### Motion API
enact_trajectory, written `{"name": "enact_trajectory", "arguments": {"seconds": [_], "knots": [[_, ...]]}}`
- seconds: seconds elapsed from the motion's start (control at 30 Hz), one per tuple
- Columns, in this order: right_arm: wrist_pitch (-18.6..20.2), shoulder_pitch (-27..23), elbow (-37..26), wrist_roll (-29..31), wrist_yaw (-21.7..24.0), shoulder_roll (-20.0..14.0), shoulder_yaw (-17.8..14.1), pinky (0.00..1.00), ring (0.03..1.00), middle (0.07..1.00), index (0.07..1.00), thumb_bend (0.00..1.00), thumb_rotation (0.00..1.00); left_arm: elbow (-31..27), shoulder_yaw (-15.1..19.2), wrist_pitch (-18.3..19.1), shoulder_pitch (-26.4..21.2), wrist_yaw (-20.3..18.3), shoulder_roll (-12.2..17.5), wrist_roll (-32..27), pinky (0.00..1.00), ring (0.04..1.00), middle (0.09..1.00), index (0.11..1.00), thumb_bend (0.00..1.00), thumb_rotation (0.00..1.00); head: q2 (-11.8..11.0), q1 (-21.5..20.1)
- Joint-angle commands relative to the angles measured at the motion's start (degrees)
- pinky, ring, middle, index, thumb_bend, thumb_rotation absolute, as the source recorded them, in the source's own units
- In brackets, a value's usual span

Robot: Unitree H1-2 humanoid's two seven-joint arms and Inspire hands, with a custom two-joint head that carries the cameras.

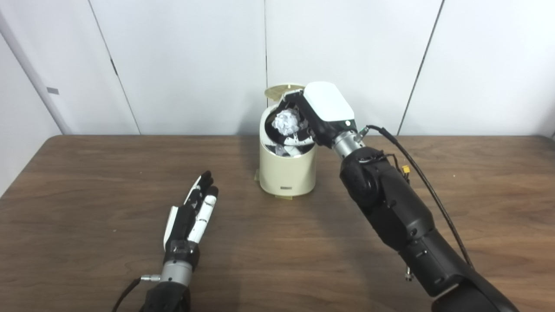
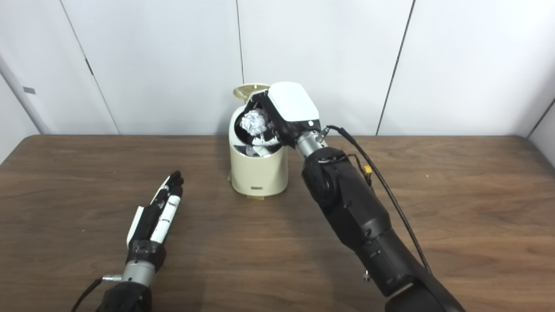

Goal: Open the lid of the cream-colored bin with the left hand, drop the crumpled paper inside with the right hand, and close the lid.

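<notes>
Right hand [image 1: 318,115] holds paper [image 1: 287,122] over wooden table [image 1: 86,182], white walls [image 1: 182,60].

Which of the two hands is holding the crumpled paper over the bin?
The right hand, raised at the open cream bin, is shut on the crumpled paper. The left hand holds nothing, fingers straight, low over the table.

Right hand [image 2: 277,115] – crumpled paper [image 2: 253,121], open bin [image 2: 259,173]

Dark brown wooden table [image 1: 269,260] with visible grain running left to right, filling the near and middle ground, white panelled wall [image 1: 195,65] across the far side, thin dark seams between its panels, small grey tag [image 1: 52,90] on the far-left panel
</notes>
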Motion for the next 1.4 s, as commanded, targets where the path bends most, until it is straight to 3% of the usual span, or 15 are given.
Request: {"name": "enact_trajectory", "arguments": {"seconds": [0.0,0.3,0.37,0.43,0.47,0.53,0.73,0.77,0.8,0.87,1.37], "knots": [[0.35,-2.95,-0.47,-0.29,0.21,-0.99,0.12,0.34,0.392,0.513,0.516,0.50,0.00,-0.93,-0.17,-0.59,-0.24,-0.10,-0.45,-0.50,1.00,0.983,0.960,0.994,0.60,0.75,0.07,-0.02],[2.76,-3.04,-1.01,-3.19,1.93,-2.27,2.01,0.34,0.389,0.509,0.549,0.51,0.00,-0.97,-0.07,-0.47,-0.38,0.10,-0.60,-0.54,1.00,0.976,0.957,0.989,0.60,0.73,0.16,-0.04],[3.18,-3.06,-1.05,-4.05,2.23,-2.56,2.46,0.29,0.366,0.488,0.556,0.51,0.00,-0.73,-0.01,-0.74,-0.45,0.16,-0.65,-0.47,1.00,0.974,0.955,0.988,0.60,0.74,0.16,-0.04],[3.80,-3.05,-1.06,-4.73,2.81,-2.73,2.76,0.17,0.244,0.475,0.503,0.53,0.00,-0.45,0.00,-1.02,-0.49,0.18,-0.67,-0.34,1.00,0.971,0.956,0.988,0.59,0.74,0.03,-0.02],[3.98,-3.02,-1.05,-4.92,3.04,-2.79,2.84,0.12,0.176,0.337,0.496,0.53,0.08,-0.34,-0.01,-1.11,-0.50,0.17,-0.67,-0.26,1.00,0.971,0.957,0.987,0.60,0.74,0.03,-0.02],[4.26,-2.99,-1.03,-5.03,3.38,-2.92,3.02,0.06,0.111,0.223,0.493,0.53,0.12,-0.08,0.01,-1.25,-0.62,0.16,-0.69,-0.29,1.00,0.970,0.958,0.987,0.60,0.74,0.01,0.00],[5.39,-2.98,-1.04,-5.48,4.37,-3.16,3.70,0.04,0.094,0.192,0.494,0.53,0.14,0.10,0.12,-1.17,-0.88,0.15,-0.74,-0.41,1.00,0.976,0.956,0.988,0.60,0.74,-0.19,-0.02],[5.42,-2.98,-1.01,-5.65,4.24,-3.19,3.83,0.04,0.094,0.191,0.559,0.74,0.13,0.13,0.13,-1.20,-0.90,0.14,-0.70,-0.39,1.00,0.976,0.957,0.988,0.60,0.74,-0.19,-0.02],[5.41,-2.96,-1.02,-5.77,4.12,-3.23,3.92,0.04,0.094,0.190,0.592,0.86,0.13,0.13,0.14,-1.19,-0.93,0.14,-0.70,-0.40,1.00,0.976,0.956,0.987,0.61,0.74,-0.24,0.01],[5.43,-2.92,-1.15,-5.86,4.02,-3.29,4.04,0.04,0.094,0.188,0.620,0.96,0.13,0.05,0.13,-1.10,-0.96,0.16,-0.68,-0.32,1.00,0.976,0.957,0.988,0.61,0.74,-0.24,0.01],[5.07,-2.51,-2.05,-4.55,3.94,-3.54,3.86,0.08,0.143,0.264,0.616,0.99,0.11,-0.10,0.04,-0.98,-1.07,0.18,-0.93,-0.39,1.00,0.970,0.958,0.986,0.60,0.73,-0.13,0.09]]}}
